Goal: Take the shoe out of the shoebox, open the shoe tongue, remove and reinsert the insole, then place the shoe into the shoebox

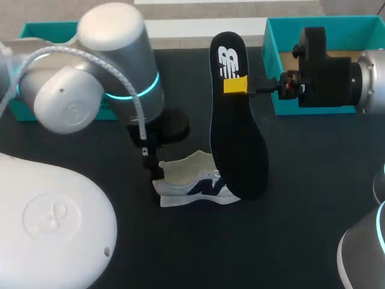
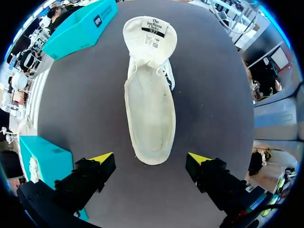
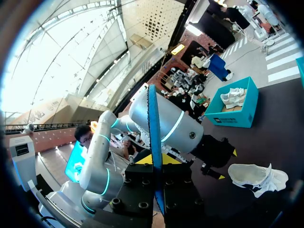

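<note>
A white shoe (image 1: 194,180) stands upright on the dark table, its tongue pulled out. In the left wrist view the shoe (image 2: 149,104) shows a bare inner sole, with the labelled tongue (image 2: 151,33) folded forward. My left gripper (image 2: 151,159) hangs open above the heel, one yellow fingertip on each side of it and neither touching. My right gripper (image 1: 236,85) is shut on the black insole (image 1: 237,138), which stands upright with its lower end by the shoe. The insole (image 3: 153,137) appears edge-on between the right fingers (image 3: 142,159).
A teal shoebox (image 1: 272,60) stands open at the back right, behind my right gripper. A second teal box (image 1: 36,30) sits at the back left, partly hidden by my left arm (image 1: 120,78). That box (image 3: 232,114) holds another white shoe.
</note>
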Controlling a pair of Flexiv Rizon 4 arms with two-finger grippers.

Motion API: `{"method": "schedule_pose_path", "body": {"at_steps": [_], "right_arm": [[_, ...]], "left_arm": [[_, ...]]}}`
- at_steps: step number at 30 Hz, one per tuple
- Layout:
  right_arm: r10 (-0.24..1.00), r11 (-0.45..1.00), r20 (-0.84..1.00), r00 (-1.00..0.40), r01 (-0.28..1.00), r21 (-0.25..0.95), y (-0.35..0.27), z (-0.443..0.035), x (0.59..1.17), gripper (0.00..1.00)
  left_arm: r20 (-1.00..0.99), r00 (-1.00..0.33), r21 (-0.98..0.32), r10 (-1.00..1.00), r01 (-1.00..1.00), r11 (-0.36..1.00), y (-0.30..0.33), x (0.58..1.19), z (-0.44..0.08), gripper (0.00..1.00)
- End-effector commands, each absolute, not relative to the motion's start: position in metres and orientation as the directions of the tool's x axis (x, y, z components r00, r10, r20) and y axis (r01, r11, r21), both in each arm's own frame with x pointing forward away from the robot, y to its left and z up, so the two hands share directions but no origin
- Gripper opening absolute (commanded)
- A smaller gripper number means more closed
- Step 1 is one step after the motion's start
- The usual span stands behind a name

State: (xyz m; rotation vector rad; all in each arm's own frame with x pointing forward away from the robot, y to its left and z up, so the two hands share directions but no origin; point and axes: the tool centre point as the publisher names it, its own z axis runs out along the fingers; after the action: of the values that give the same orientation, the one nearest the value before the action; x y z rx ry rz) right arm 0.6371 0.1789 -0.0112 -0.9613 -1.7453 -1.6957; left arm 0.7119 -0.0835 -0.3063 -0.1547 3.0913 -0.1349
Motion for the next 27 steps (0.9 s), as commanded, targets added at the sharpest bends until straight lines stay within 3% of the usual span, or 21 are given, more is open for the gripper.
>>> {"method": "schedule_pose_path", "body": {"at_steps": [1,15,27], "right_arm": [[0.135,-0.034,0.78,-0.612,0.783,0.621,0.182,-0.012,0.639,0.0],[0.135,-0.034,0.78,-0.612,0.783,0.621,0.182,-0.012,0.639,0.0],[0.135,-0.034,0.78,-0.612,0.783,0.621,0.182,-0.012,0.639,0.0]], "left_arm": [[-0.038,-0.994,-0.021,-0.101,-0.1,0.995,-0.086,0.713,-0.305,1.0],[-0.038,-0.994,-0.021,-0.101,-0.1,0.995,-0.086,0.713,-0.305,1.0],[-0.072,-0.994,-0.112,-0.086,-0.078,0.991,-0.138,0.754,-0.315,1.0]]}}
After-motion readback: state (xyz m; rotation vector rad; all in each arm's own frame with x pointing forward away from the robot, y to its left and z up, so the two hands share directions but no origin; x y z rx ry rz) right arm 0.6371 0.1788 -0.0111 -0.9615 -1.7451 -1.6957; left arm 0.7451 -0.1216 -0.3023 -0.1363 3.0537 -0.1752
